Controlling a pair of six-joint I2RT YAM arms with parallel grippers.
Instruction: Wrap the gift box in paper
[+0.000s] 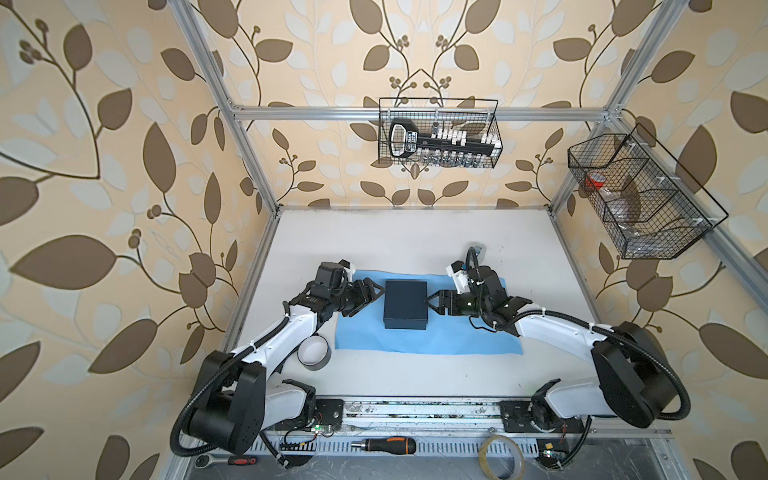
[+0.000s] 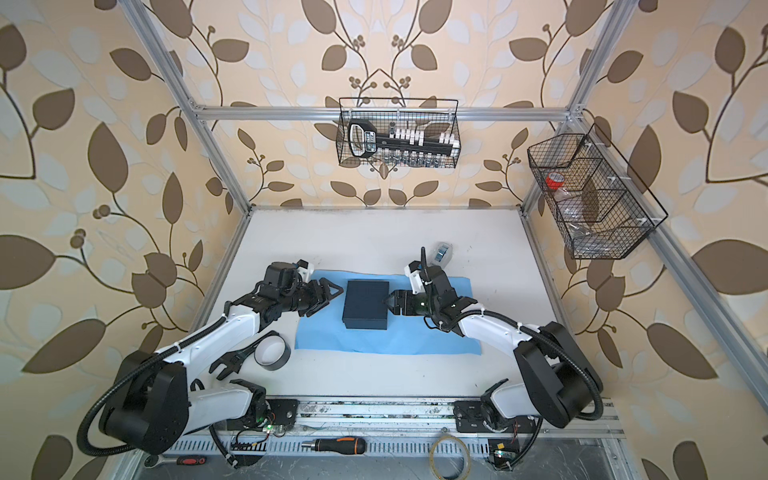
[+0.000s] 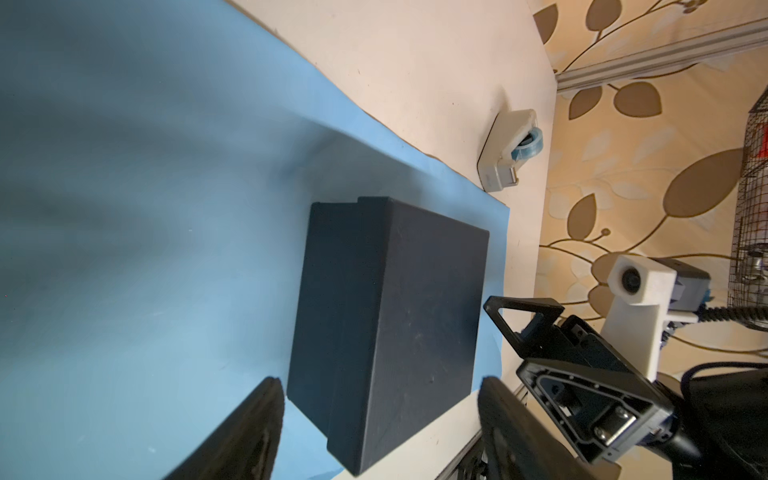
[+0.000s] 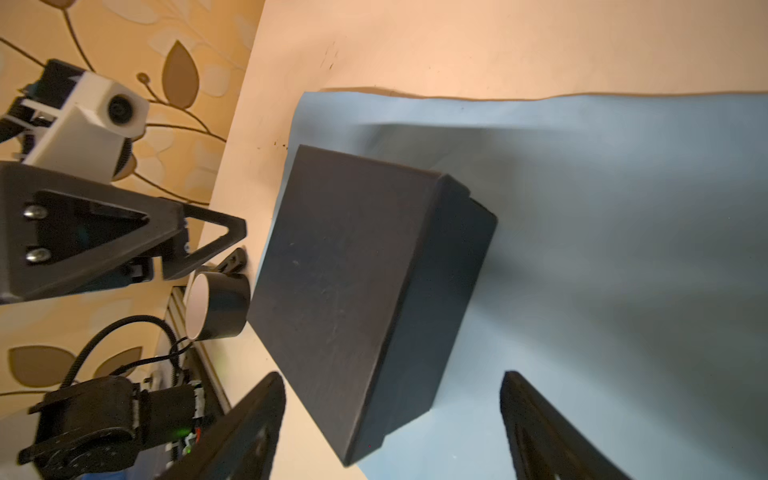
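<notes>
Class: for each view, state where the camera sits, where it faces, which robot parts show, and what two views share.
Both top views: overhead, looking down; left arm, right arm, left gripper, right gripper.
Left wrist: on left arm, facing gift box; own fingers.
Right wrist: on right arm, facing gift box oppositely; own fingers.
Shared: gift box on paper.

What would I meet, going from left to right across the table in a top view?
Black tape roll → left claw → gift box → right claw.
</notes>
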